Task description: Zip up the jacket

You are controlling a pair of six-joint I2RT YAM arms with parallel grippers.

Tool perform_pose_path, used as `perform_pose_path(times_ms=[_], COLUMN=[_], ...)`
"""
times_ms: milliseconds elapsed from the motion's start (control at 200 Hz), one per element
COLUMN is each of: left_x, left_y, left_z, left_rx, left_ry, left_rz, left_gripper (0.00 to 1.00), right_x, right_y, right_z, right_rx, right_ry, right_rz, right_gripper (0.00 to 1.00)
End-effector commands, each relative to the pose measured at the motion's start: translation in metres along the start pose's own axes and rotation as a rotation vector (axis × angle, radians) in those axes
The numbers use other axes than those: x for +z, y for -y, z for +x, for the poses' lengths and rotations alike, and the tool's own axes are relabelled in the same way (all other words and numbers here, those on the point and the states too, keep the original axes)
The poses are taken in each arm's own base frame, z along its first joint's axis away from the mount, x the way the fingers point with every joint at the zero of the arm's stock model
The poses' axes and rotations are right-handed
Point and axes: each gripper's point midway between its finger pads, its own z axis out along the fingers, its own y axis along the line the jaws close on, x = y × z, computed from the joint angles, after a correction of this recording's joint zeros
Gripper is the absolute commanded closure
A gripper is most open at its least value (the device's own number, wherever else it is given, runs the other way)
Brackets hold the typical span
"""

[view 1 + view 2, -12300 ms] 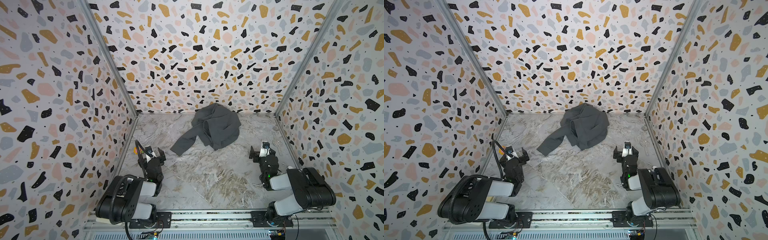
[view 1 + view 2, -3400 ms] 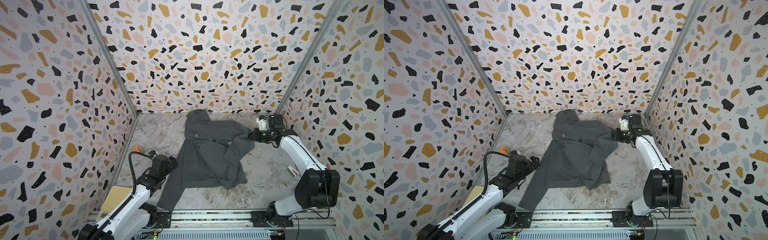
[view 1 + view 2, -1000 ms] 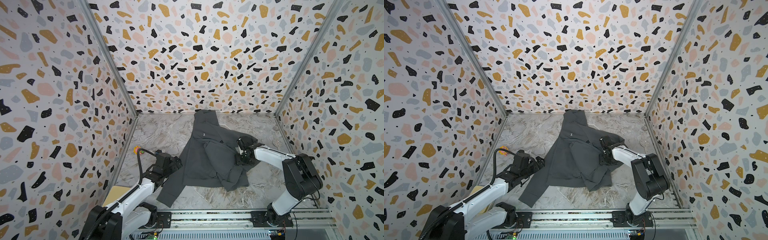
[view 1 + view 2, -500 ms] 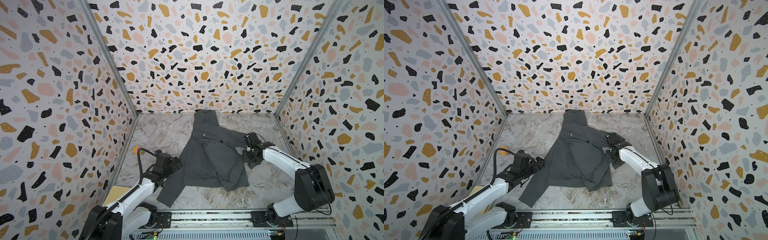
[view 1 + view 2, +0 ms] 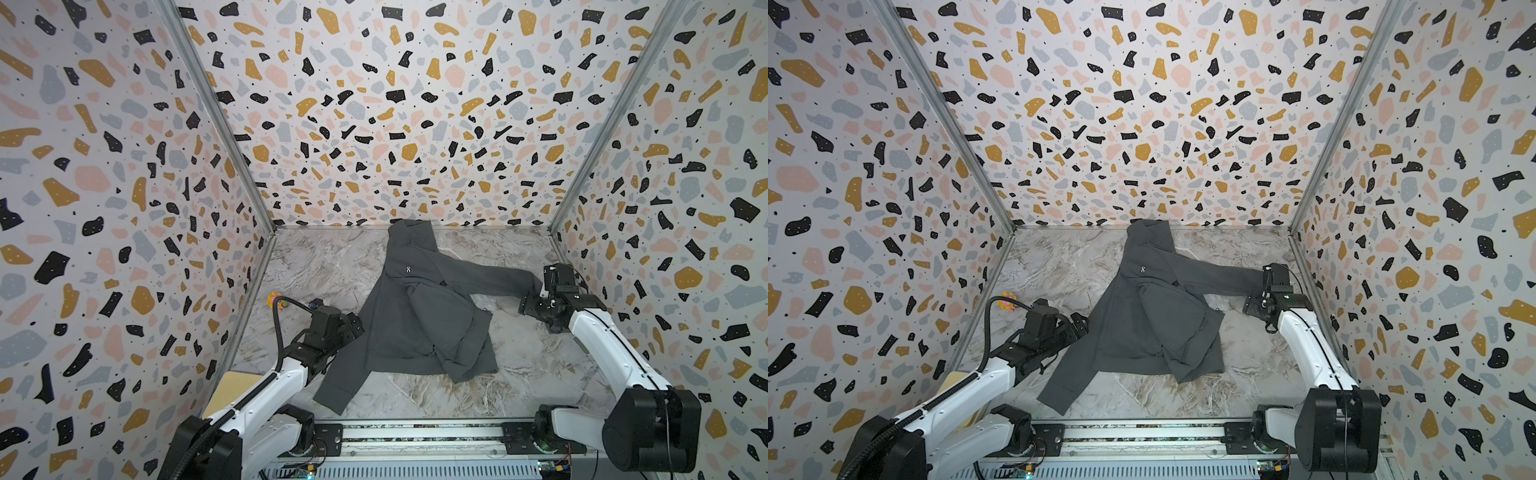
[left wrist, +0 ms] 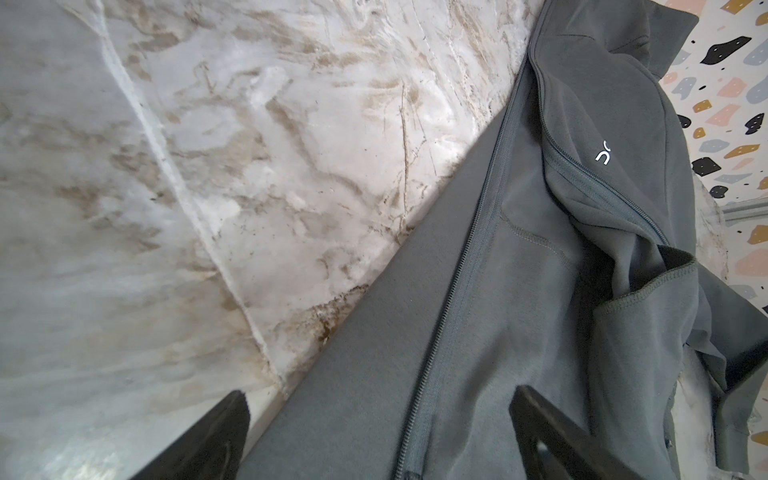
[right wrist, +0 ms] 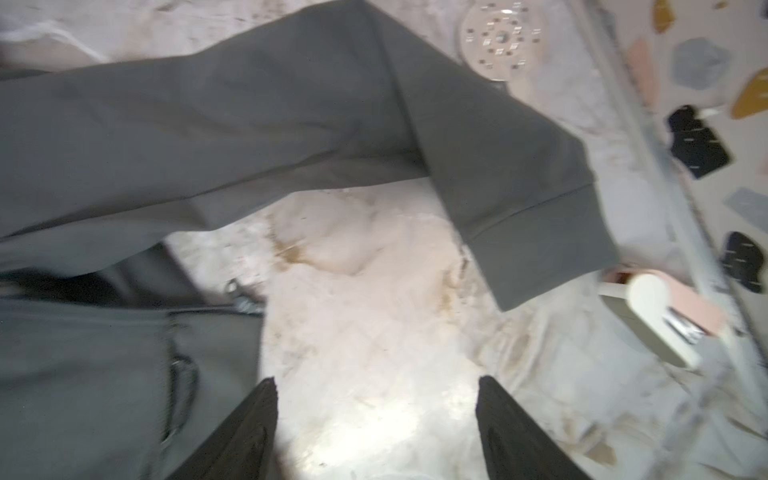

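The dark grey jacket [image 5: 419,320] lies spread on the marble table [image 5: 332,266], collar toward the back wall, in both top views [image 5: 1150,324]. One sleeve stretches right, its cuff [image 7: 540,232] lying flat. My right gripper [image 5: 527,308] stands open just in front of that cuff, over bare table, nothing between its fingers [image 7: 376,386]. My left gripper [image 5: 356,328] is open at the jacket's left edge. In the left wrist view the zipper line [image 6: 457,291] runs between its spread fingers [image 6: 380,399]. The white logo [image 6: 602,153] shows on the chest.
A small yellow and pink toy [image 5: 276,300] lies by the left wall. A tan pad [image 5: 235,386] sits at the front left. Near the right wall lie a round studded disc [image 7: 500,37] and a pink and white object [image 7: 660,320]. Patterned walls enclose three sides.
My right gripper drew the sleeve out to the right, then opened and let it go. The sleeve now lies stretched toward the right wall. The left arm has moved too.
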Motion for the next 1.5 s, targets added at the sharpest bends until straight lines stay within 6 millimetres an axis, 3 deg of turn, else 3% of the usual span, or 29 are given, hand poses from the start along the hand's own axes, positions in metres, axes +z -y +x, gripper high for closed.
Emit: perform_pose_path(times_ms=[0, 110, 325, 566, 721, 851, 981, 1172, 1322, 1497], left_x=[-0.002, -0.003, -0.006, -0.004, -0.005, -0.012, -0.014, -0.010, -0.009, -0.012], left_y=[0.004, 0.004, 0.006, 0.004, 0.009, 0.010, 0.011, 0.019, 0.028, 0.035], left_z=[-0.005, -0.005, -0.005, -0.003, -0.005, -0.008, -0.005, 0.003, 0.006, 0.003], left_rx=[0.009, 0.006, 0.006, -0.011, 0.002, 0.003, -0.002, 0.000, -0.007, -0.014], left_ry=[0.021, 0.017, 0.015, 0.012, -0.009, 0.021, 0.024, -0.013, -0.033, -0.022], left_rz=[0.016, 0.018, 0.023, 0.029, 0.022, 0.039, 0.066, 0.118, 0.171, 0.212], left_gripper=[0.00, 0.00, 0.00, 0.00, 0.01, 0.00, 0.00, 0.01, 0.02, 0.03], right_x=[-0.001, 0.018, 0.048, 0.064, 0.078, 0.082, 0.066, 0.019, -0.019, -0.047], right_y=[-0.063, -0.082, -0.079, -0.079, -0.082, -0.089, -0.108, -0.149, -0.183, -0.220], right_z=[0.018, 0.043, 0.070, 0.085, 0.093, 0.086, 0.067, 0.049, 0.057, 0.102], right_rx=[0.018, 0.071, 0.174, 0.244, 0.251, 0.218, 0.135, -0.050, -0.228, -0.413], right_ry=[-0.035, -0.112, -0.184, -0.213, -0.236, -0.238, -0.186, -0.102, -0.043, -0.025], right_rz=[-0.333, -0.441, -0.473, -0.535, -0.561, -0.585, -0.659, -0.737, -0.736, -0.711], right_gripper=[0.23, 0.25, 0.25, 0.25, 0.31, 0.39, 0.72, 0.97, 1.00, 1.00])
